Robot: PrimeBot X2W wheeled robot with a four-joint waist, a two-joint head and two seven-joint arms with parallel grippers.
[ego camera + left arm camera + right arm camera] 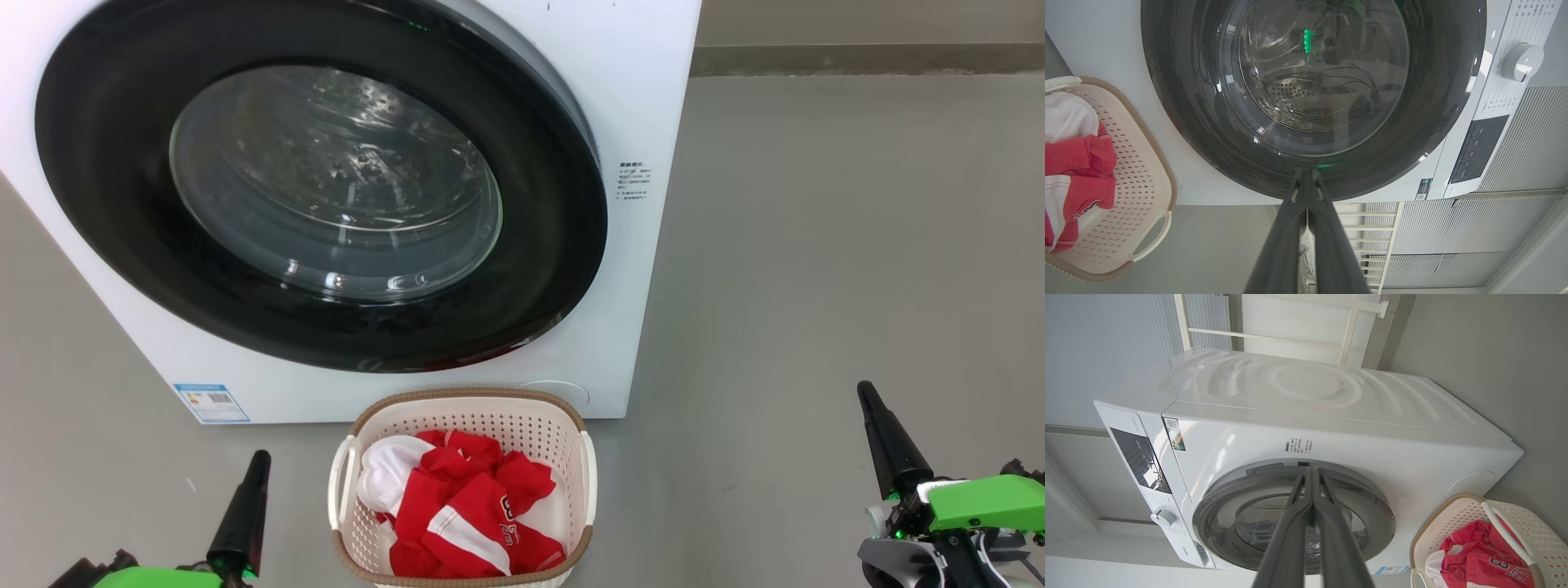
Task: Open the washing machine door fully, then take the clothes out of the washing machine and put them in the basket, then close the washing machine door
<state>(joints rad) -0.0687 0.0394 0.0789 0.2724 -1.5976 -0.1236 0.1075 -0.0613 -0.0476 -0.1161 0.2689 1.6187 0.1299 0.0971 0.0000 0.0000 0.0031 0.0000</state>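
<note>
1. washing machine (645, 98): white box on the floor, and every place below is given against it. Through the glass the drum shows bare perforated steel with no red in it. Low risk here.
2. washing machine door (326, 196): lies flat on the machine's front and looks closed. Risk: it may be pushed to but not latched, in which case it swings out again. There is a faint red tint on the bottom of the glossy rim. It's probably the clothes mirrored, but I can't rule out a pinched hem from this angle, and that would block the latch.
3. basket (465, 396): on the floor just in front of the machine, below the door, near it but not touching. Risk: it's light, so a low arm sweep or the base rolling forward shoves it into the machine or tips it.
4. clothes (465, 506): a red and white heap inside the basket, reaching about rim height on the side away from the machine. Risk: a knock there spills fabric onto the floor.
5. left hand (258, 465): in front of the machine's lower left corner, set back from it, fingers pressed together and empty.
6. right hand (867, 396): out past the machine's right side and well apart from it, fingers pressed together and empty. Risk: a re-push with tips this narrow could skid on the glass rather than seat the rim.
</note>
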